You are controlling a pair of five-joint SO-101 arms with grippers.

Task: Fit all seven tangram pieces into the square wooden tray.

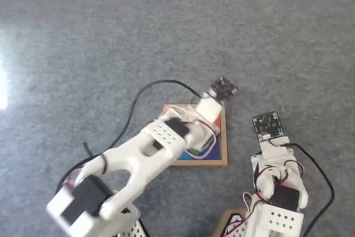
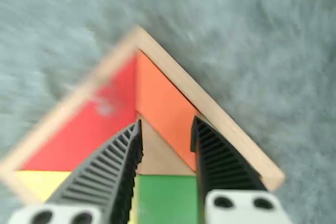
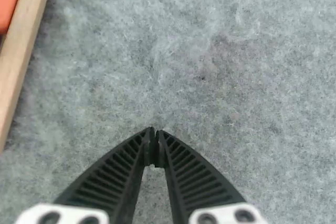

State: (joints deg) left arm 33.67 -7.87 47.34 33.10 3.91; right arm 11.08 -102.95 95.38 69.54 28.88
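Observation:
The square wooden tray (image 2: 220, 114) lies on grey felt with pieces in it: an orange piece (image 2: 163, 98) along one rim, a red triangle (image 2: 89, 129), a yellow piece (image 2: 37, 182) and a green piece (image 2: 165, 200). A bare wooden triangle (image 2: 160, 158) of tray floor shows between orange and green. My left gripper (image 2: 165, 127) hangs open just above that spot, holding nothing. In the high view the left arm (image 1: 161, 142) covers most of the tray (image 1: 224, 142). My right gripper (image 3: 153, 132) is shut and empty over the felt, beside the tray's rim (image 3: 21, 51).
Grey felt (image 1: 111, 54) covers the whole table, with wide free room at the back and left. The right arm (image 1: 274, 192) stands near the front edge, right of the tray. A black cable (image 1: 138, 95) loops from the left arm.

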